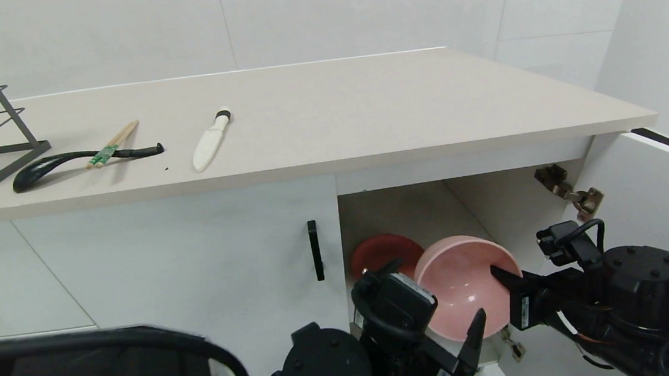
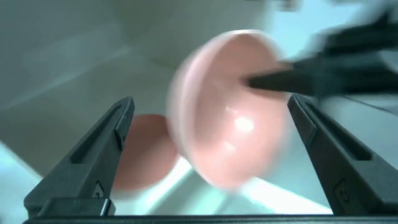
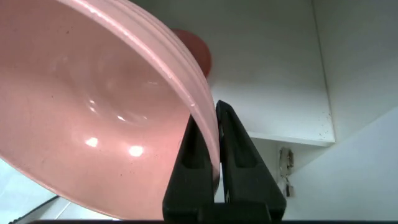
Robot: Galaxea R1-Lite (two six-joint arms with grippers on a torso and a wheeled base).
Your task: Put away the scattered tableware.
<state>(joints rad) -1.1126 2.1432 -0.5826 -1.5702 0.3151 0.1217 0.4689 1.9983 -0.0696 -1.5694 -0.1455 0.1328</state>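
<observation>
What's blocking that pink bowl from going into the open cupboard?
Nothing visible blocks it. The door is open and the right tool holds the pink bowl by its rim at the mouth of the cupboard. A red dish sits farther in, to the left.

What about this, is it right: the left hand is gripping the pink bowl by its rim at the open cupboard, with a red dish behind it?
Not quite. The right hand, not the left, grips the pink bowl by its rim, as the right wrist view shows; the left hand is open, holding nothing. The open cupboard and red dish behind are correct.
</observation>
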